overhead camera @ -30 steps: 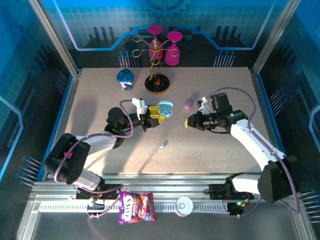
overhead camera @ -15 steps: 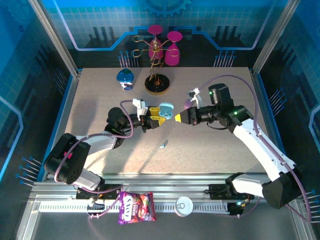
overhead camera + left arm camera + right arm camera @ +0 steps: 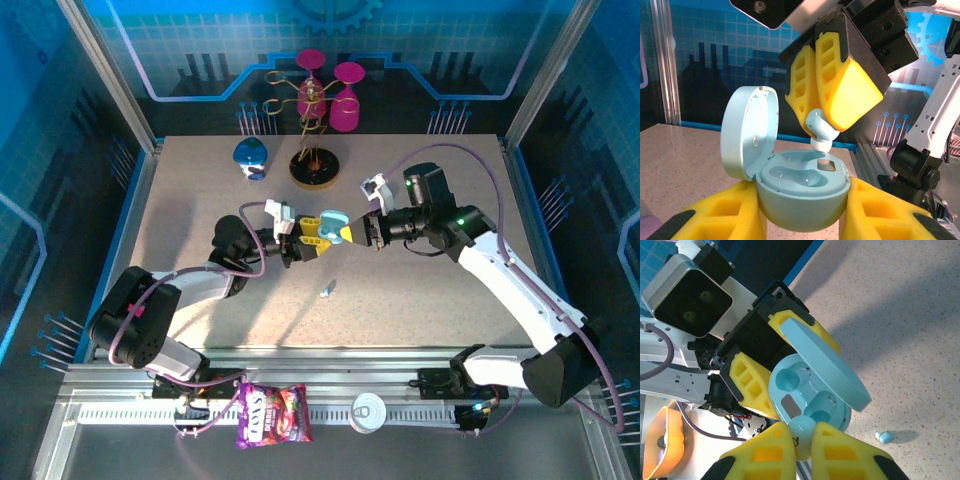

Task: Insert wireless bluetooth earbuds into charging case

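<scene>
From above, the left hand (image 3: 318, 236) sits at the middle of the desk (image 3: 200, 200), closed on a pale blue case (image 3: 331, 220). The right hand (image 3: 350, 233) reaches in from the right, its yellow tip just beside the case. What it pinches is too small to make out here. A loose earbud (image 3: 327, 290), pale blue, lies on the desk below the two hands, apart from both. A stand (image 3: 314, 165) with pink glasses stands at the upper middle, and a snack bag (image 3: 272, 415) and a can (image 3: 367, 412) lie along the bottom edge.

In the left wrist view, the left hand (image 3: 802, 216) clamps the case (image 3: 802, 192) from both sides at the bottom of the frame. The lid (image 3: 747, 131) stands open to the left. The right hand (image 3: 821, 112) comes down from the top, fingers closed on a pale blue earbud (image 3: 821, 135). The earbud's lower end hangs just above the right side of the case's tray, at the centre of the frame.

In the right wrist view, the right hand (image 3: 802, 452) fills the bottom edge with the earbud (image 3: 802, 432) gripped between its fingers. The bud sits at the case's (image 3: 800, 400) near rim. The lid (image 3: 825, 365) slants open to the upper right, and the left hand's fingers (image 3: 752, 385) grip the case from behind. The loose earbud (image 3: 884, 436) lies on the desk (image 3: 900, 315) at lower right.
</scene>
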Controlling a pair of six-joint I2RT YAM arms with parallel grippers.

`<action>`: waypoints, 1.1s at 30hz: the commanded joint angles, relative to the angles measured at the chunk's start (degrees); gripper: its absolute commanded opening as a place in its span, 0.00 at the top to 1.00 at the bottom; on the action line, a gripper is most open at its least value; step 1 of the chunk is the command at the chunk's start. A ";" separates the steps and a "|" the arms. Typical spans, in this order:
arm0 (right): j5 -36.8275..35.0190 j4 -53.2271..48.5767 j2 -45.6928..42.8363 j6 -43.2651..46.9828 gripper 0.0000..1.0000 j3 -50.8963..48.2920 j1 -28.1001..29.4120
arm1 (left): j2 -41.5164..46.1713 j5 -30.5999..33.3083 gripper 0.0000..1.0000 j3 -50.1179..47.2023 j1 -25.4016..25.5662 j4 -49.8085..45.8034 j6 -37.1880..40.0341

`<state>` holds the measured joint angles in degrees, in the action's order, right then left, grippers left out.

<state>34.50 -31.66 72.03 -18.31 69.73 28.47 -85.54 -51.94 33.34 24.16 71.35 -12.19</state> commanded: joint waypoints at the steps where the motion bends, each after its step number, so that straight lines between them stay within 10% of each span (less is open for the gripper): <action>1: -0.67 2.17 0.57 0.57 0.91 1.32 1.19 | 0.16 -2.11 0.71 0.41 0.16 3.62 -1.02; 26: -1.63 -2.77 2.46 -1.41 0.85 1.02 1.85 | 0.32 -0.70 0.72 0.50 0.17 3.88 0.23; 33: -3.42 -3.44 3.07 -2.42 0.65 1.87 1.81 | 0.70 -0.97 0.72 0.51 0.17 3.88 0.14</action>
<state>33.41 -31.53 74.22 -19.99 70.28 29.69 -85.56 -52.31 33.28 24.16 71.29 -13.39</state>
